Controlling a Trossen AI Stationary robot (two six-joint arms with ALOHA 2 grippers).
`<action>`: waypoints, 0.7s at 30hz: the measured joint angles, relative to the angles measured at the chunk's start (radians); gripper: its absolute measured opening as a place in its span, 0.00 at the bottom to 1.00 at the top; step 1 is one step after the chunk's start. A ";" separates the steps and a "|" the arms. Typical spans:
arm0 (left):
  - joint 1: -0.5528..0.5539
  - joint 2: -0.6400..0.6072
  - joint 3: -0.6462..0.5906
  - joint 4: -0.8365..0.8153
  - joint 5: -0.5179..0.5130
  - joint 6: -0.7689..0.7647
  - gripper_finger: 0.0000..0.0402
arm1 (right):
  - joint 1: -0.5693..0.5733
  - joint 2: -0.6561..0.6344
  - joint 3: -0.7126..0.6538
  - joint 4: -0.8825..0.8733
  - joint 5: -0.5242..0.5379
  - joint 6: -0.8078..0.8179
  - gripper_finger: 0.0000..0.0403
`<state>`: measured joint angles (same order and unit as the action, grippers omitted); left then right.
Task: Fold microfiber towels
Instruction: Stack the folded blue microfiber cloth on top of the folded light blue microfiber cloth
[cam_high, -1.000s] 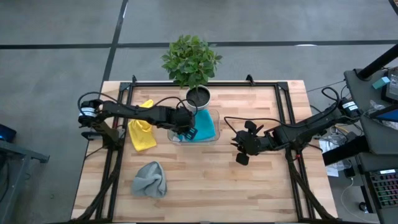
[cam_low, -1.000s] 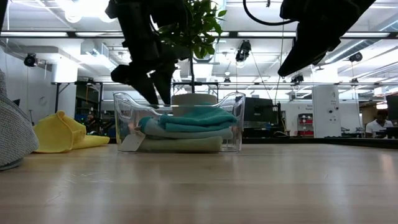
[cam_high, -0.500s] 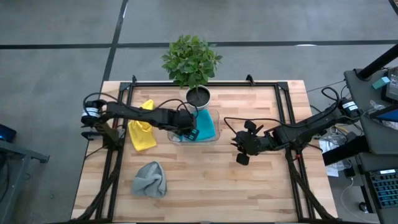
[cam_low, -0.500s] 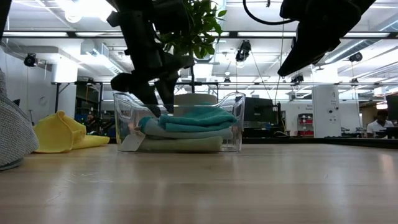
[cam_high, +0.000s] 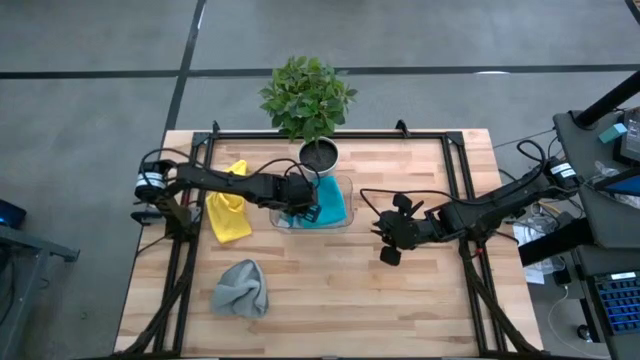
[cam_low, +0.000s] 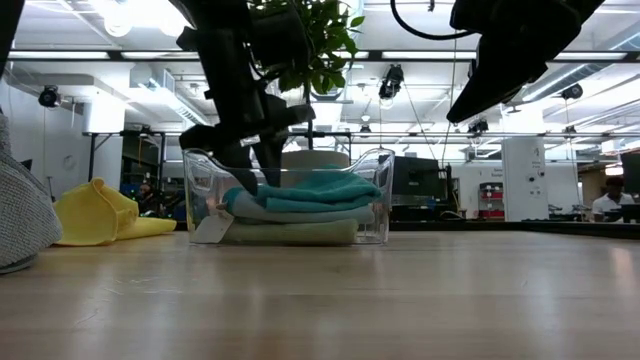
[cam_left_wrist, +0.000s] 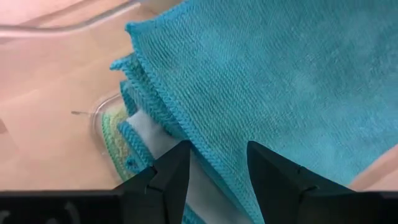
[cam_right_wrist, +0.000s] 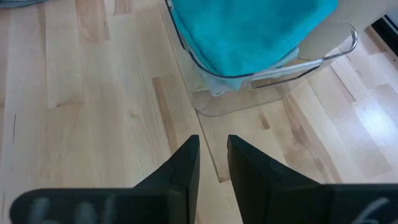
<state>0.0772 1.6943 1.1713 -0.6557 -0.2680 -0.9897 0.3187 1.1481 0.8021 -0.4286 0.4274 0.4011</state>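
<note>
A clear plastic tray (cam_high: 340, 222) stands mid-table with three folded towels stacked in it: teal (cam_low: 315, 188) on top, light blue (cam_low: 300, 211) under it, sage green (cam_low: 290, 232) lowest. My left gripper (cam_high: 306, 211) is open and reaches down into the tray's left end, at the teal towel's corner (cam_left_wrist: 155, 81). A yellow towel (cam_high: 228, 212) lies crumpled left of the tray. A grey towel (cam_high: 241, 288) lies bunched near the front left. My right gripper (cam_high: 388, 246) hangs above the table right of the tray, its fingers a narrow gap apart and empty. My left gripper points down, slanting from the table's left. Its open fingers (cam_left_wrist: 171, 177) stand on either side of the teal towel's layered edge (cam_left_wrist: 186, 134) on top of the stack. I cannot tell whether they touch the cloth.
A potted plant (cam_high: 308, 100) stands just behind the tray, its pot (cam_high: 319, 156) at the tray's far rim. Black frame rails (cam_high: 462, 190) run along the table's left and right sides. Bare wood (cam_high: 350, 290) lies in front of the tray.
My left gripper has gone down from above the tray's rim into the tray, onto the left end of the teal towel, staying open. The towels have not moved.
</note>
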 joint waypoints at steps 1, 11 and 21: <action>0.000 0.003 0.000 -0.002 0.000 0.000 0.36 | 0.000 0.000 0.000 0.000 0.000 0.000 0.18; 0.000 0.042 0.001 0.010 0.033 0.032 0.25 | 0.000 0.000 0.000 0.000 0.000 0.000 0.18; -0.001 0.035 0.005 0.042 0.051 0.131 0.01 | 0.000 0.000 0.000 0.000 0.000 0.000 0.18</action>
<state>0.0765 1.7297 1.1764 -0.6137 -0.2165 -0.8591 0.3187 1.1481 0.8017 -0.4284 0.4271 0.4010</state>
